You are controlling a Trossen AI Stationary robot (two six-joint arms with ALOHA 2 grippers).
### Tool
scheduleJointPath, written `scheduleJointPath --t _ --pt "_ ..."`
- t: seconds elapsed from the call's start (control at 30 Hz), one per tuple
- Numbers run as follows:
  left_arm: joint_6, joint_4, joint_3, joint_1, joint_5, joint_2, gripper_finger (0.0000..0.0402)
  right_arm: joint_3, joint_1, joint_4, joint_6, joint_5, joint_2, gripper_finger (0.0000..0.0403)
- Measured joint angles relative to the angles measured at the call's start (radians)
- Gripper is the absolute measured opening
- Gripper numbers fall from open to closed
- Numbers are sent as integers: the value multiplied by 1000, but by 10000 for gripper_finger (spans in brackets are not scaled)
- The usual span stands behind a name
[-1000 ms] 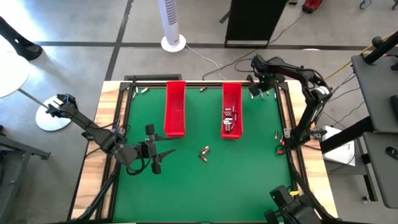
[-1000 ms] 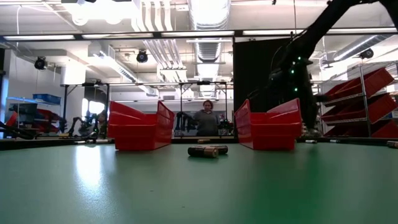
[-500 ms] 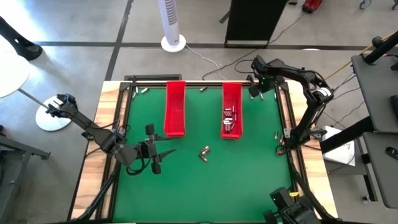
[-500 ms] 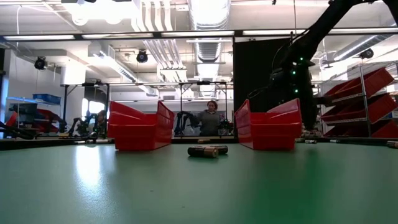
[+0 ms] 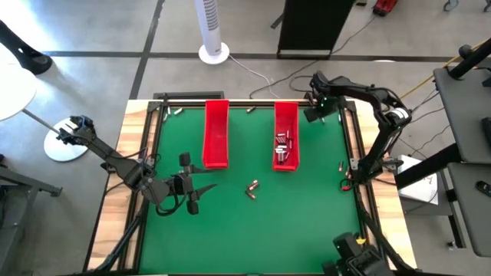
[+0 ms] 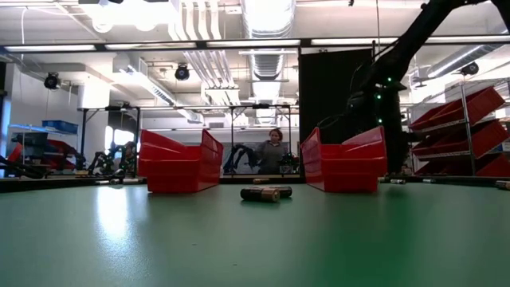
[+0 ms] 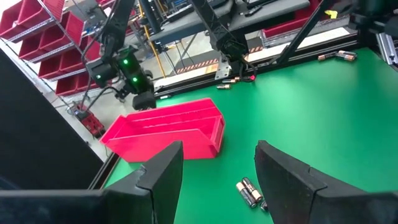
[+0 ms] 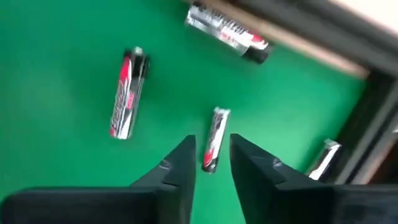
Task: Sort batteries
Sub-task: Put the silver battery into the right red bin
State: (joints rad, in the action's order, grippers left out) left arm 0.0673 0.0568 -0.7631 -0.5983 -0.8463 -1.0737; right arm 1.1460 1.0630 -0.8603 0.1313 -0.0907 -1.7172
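Observation:
Several batteries lie in the right red tray (image 5: 285, 136); the left red tray (image 5: 215, 134) looks empty. Three loose batteries (image 5: 252, 188) rest mid-mat. My right gripper (image 5: 312, 114) points down over the mat's far right corner. In its wrist view it (image 8: 211, 149) is open, with its fingers on either side of a small battery (image 8: 215, 132) lying flat, without touching it. Nearby lie a red-banded battery (image 8: 127, 93) and a bigger one (image 8: 227, 30) against the frame. My left gripper (image 7: 217, 180) waits open at the mat's left, above the mat.
More batteries lie along the right edge (image 5: 341, 165) and in the far left corner (image 5: 175, 112). The black frame (image 8: 373, 112) runs close beside my right gripper. The near half of the green mat (image 5: 253, 238) is bare but for batteries at the right. A person (image 6: 275, 151) stands behind the table.
My right gripper has tipped slightly over the far right corner. The batteries and trays lie where they were.

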Motion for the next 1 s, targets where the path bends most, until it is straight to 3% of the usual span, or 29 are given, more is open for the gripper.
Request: scheduleJointPath --t 0.23,0.73,1.0 --pt "0 0 0 0 0 0 180 -73 6 78 36 -7 0 117" --pt "1 -3 0 -1 0 0 180 -154 -27 231 177 -25 8 44" --pt "1 1 0 -3 0 0 180 -260 -145 350 237 -168 14 40"
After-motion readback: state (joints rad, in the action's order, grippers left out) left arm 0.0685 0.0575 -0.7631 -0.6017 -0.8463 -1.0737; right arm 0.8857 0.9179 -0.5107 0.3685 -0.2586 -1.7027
